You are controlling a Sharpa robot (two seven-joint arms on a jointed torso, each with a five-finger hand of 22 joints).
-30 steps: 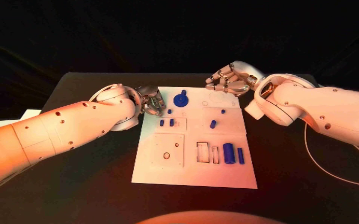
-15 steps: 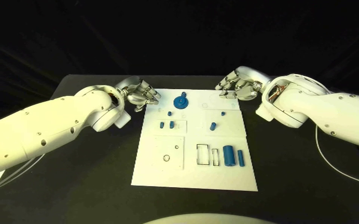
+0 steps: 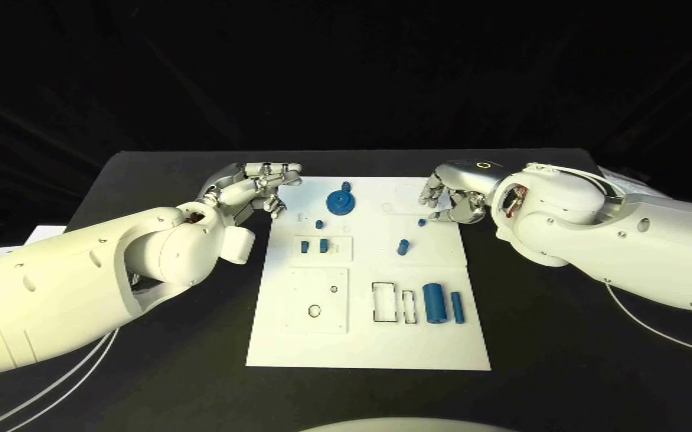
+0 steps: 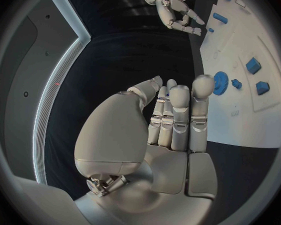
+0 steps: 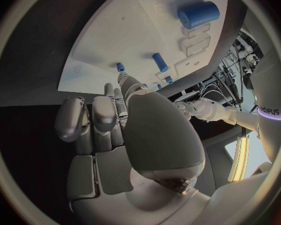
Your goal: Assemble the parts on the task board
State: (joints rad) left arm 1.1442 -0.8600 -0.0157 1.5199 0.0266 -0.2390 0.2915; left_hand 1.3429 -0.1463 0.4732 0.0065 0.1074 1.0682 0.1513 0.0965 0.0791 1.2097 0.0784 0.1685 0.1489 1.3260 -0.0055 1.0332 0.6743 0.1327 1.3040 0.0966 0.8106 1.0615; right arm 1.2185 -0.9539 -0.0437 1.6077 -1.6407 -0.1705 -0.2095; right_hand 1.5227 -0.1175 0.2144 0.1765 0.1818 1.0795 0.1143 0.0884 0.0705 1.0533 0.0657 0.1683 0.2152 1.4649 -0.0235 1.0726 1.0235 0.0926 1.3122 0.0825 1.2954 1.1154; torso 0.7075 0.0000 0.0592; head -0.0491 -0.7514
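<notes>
Both empty — left robot hand (image 3: 261, 184) just off the task board (image 3: 368, 337) far-left corner, fingers loosely apart; right robot hand (image 3: 456, 195) half-curled at its far-right edge, near a small blue peg (image 3: 340, 200).

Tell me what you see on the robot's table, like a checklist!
Surface: black table.
Job's things: white task board in the middle; blue gear at its far end; two blue cylinders lying near its front right; small blue parts mid-board.
Clutter: nothing seen.
Hands: left hand and right hand at the board's far corners, holding nothing.
Cables: thin pale cable on the table by the right arm.
Surroundings: dark backdrop.
</notes>
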